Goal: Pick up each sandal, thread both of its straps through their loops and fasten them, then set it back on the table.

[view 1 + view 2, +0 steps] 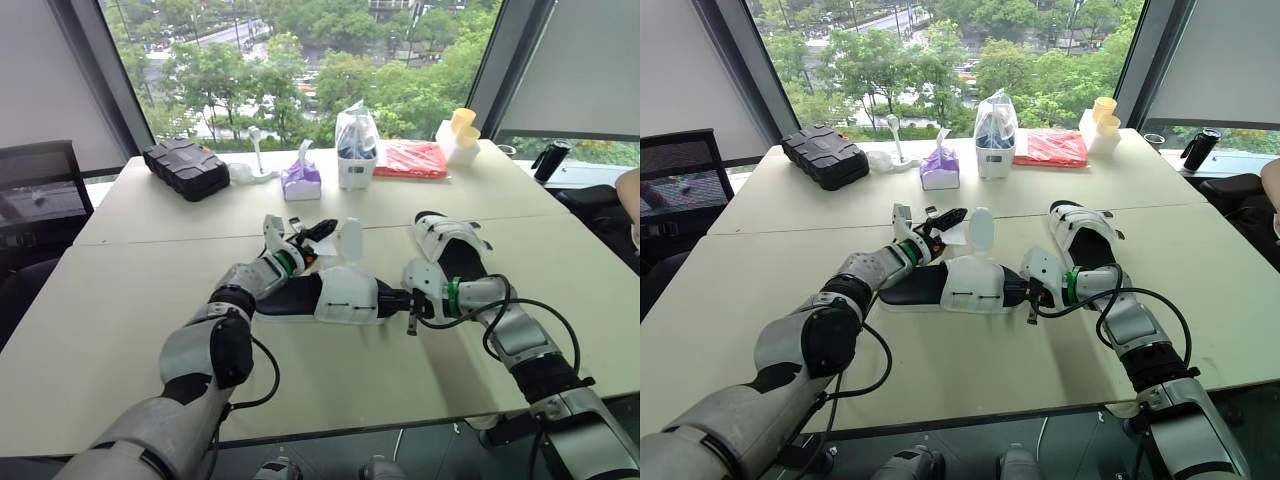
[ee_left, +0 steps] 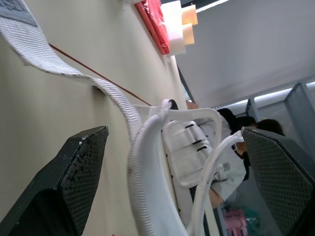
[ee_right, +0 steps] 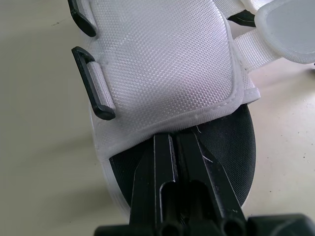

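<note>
Right pincer (image 3: 179, 138) at toe of sandal (image 3: 162, 64)

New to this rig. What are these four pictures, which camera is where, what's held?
This is a humanoid robot: two arms, each with a two-finger black gripper. The two wide pictures come from its head, looking down over the arms; the two close ones come from wrist cameras looking along each gripper's fingers. On the table lie the near sandal and the far sandal, both white, with a black case, a tissue box and a red packet behind. The right gripper is pinched shut on one end of the near sandal. The left gripper is open at that sandal's loose strap.
</note>
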Controlling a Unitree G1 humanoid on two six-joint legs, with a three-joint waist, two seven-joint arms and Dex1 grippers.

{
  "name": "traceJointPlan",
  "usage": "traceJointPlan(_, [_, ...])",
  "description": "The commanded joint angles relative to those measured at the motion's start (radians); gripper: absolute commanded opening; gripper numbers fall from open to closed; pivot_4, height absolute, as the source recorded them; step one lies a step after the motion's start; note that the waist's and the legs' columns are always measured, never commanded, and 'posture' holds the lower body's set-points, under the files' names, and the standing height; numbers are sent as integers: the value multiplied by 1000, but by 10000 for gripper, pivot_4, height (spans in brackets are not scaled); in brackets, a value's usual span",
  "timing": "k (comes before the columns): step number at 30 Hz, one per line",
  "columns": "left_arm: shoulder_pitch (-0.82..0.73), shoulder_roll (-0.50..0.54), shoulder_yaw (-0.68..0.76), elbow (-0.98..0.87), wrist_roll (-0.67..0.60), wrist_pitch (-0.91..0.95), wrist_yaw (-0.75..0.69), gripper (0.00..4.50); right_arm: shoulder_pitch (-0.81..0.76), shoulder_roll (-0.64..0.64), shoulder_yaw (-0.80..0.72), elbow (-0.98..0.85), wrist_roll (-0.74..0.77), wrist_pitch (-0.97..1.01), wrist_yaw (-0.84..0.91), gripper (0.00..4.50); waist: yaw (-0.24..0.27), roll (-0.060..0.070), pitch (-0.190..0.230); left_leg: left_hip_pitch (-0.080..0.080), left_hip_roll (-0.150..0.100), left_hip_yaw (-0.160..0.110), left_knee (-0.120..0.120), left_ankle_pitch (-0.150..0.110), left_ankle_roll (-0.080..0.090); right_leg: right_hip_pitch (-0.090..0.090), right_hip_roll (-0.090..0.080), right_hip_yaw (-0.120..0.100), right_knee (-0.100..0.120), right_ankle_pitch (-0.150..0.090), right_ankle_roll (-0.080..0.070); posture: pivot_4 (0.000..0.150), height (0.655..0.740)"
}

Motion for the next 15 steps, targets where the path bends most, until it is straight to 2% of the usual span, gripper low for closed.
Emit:
traceJointPlan(1, [-40,6,36,-15,-33,-18,-27,45000,-4,7,11,-3,-21,7,-1,794,0,0,0,0,0,0,0,0,0,0,0,0,0,0,0,1500,7400])
traceJointPlan(15, [-88,45,87,-25,-85,7,-139,45000,-4,-1,6,0,-30,2,-5,794,0,0,0,0,0,0,0,0,0,0,0,0,0,0,0,1500,7400])
